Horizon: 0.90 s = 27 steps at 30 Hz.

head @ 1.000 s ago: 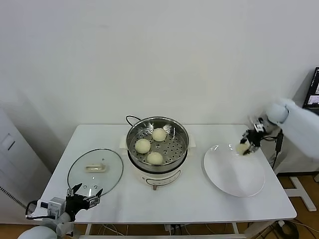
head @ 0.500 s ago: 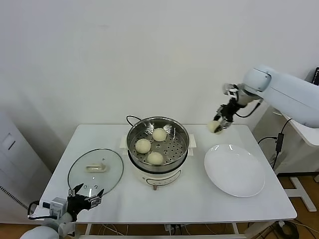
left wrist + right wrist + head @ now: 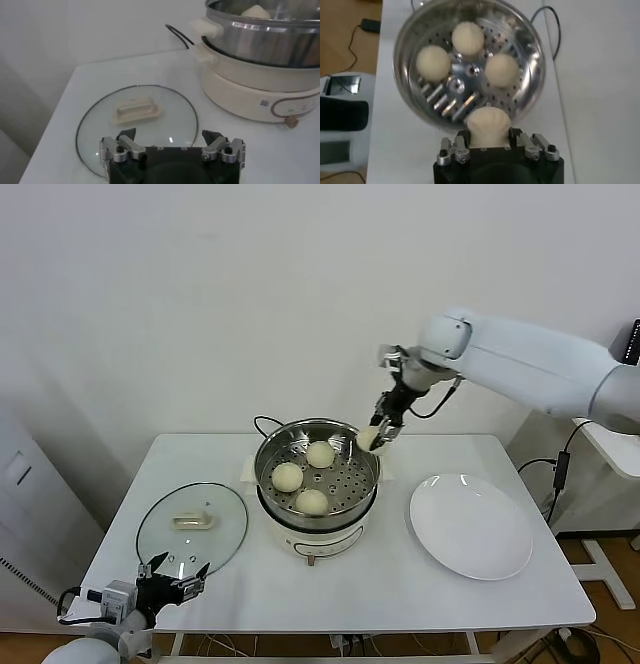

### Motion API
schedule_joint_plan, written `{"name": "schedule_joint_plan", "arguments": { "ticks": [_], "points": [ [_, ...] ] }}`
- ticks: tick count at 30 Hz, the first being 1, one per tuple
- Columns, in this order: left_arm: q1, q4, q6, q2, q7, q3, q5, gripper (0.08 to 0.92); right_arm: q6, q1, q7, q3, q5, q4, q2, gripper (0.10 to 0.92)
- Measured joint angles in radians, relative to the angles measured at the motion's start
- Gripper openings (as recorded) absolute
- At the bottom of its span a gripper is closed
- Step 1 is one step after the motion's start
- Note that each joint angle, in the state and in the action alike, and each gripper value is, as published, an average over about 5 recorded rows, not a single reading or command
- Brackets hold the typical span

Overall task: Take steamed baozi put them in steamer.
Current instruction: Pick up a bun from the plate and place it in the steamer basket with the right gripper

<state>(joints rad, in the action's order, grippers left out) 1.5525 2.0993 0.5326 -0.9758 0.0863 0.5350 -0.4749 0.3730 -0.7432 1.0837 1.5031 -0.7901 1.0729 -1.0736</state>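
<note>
The left gripper is waiting with fingers apart near the glass lid; three baozi are lying in the steamer; the right gripper is clamping the fourth baozi over its rim

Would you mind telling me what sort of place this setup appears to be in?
Probably a robot test room arranged as a mock kitchen: a white table against a bare wall holds only a steamer, its glass lid and a plate, with cables trailing on the floor.
</note>
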Motion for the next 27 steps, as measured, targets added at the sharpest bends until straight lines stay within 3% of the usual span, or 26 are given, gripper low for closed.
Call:
{"name": "schedule_joint_plan", "arguments": {
  "ticks": [22,27],
  "points": [
    [-0.008,-0.005,0.0,-0.003,0.0,-0.005,0.005,0.823,0.07,0.14,-0.143,-0.025,0.031,0.025,-0.068,0.484],
    [-0.007,-0.006,0.0,-0.006,0.0,-0.004,0.005,0.823,0.074,0.17,-0.163,-0.039,0.042,0.018,-0.077,0.574]
  ]
}}
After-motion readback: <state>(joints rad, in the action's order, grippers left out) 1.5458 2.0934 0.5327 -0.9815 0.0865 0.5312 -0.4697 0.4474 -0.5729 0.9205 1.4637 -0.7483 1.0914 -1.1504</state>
